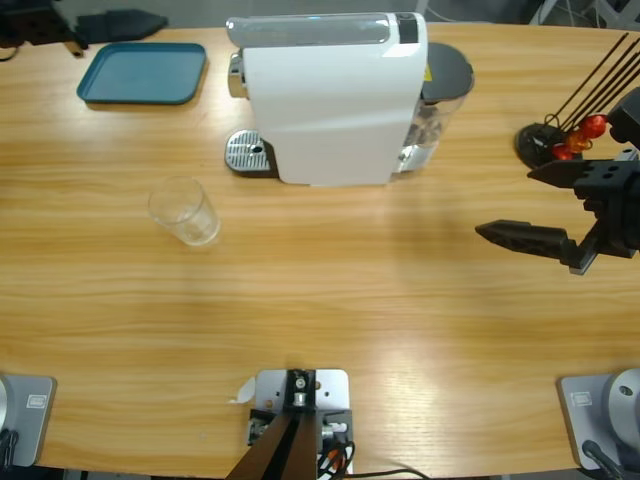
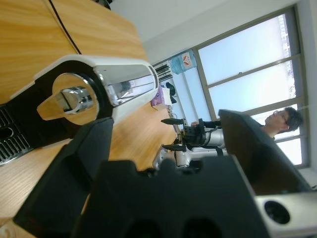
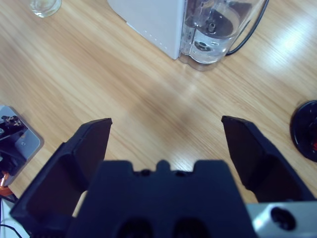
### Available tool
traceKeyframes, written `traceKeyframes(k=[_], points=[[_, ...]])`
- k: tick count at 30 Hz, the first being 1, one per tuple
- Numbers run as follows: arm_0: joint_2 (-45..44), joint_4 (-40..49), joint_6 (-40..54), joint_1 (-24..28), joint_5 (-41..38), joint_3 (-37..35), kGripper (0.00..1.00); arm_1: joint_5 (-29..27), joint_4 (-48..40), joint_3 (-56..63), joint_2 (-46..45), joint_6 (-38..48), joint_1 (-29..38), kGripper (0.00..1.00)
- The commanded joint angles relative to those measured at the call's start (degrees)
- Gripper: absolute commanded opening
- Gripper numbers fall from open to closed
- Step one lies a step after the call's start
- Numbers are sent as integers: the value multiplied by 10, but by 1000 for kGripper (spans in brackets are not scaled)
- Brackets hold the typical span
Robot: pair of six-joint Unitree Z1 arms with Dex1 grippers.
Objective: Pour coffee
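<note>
A white coffee machine (image 1: 325, 100) stands at the table's far middle, its spout side over a metal drip grate (image 1: 248, 153). An empty clear glass tumbler (image 1: 185, 210) stands in front and to the left of the grate. No coffee shows in any view. My right gripper (image 1: 505, 202) hovers open at the right side, pointing toward the machine, with nothing between its fingers; its wrist view shows the gripper (image 3: 166, 134) over bare wood. My left gripper (image 2: 163, 148) is open and faces the machine's chrome spout (image 2: 69, 99) from the left.
A teal tray (image 1: 143, 72) lies at the far left. The machine's water tank (image 1: 440, 90) sits on its right side. A black stand with thin sticks (image 1: 545, 140) is beside the right gripper. A person (image 2: 282, 121) shows far off.
</note>
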Motion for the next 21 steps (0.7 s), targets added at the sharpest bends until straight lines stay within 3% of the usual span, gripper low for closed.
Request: traceKeyframes(k=[1, 21], points=[[56, -41, -37, -17, -5, 5, 913, -10, 2, 10, 0, 3, 5, 996], [115, -83, -58, -47, -3, -27, 913, -10, 2, 11, 1, 3, 5, 991]])
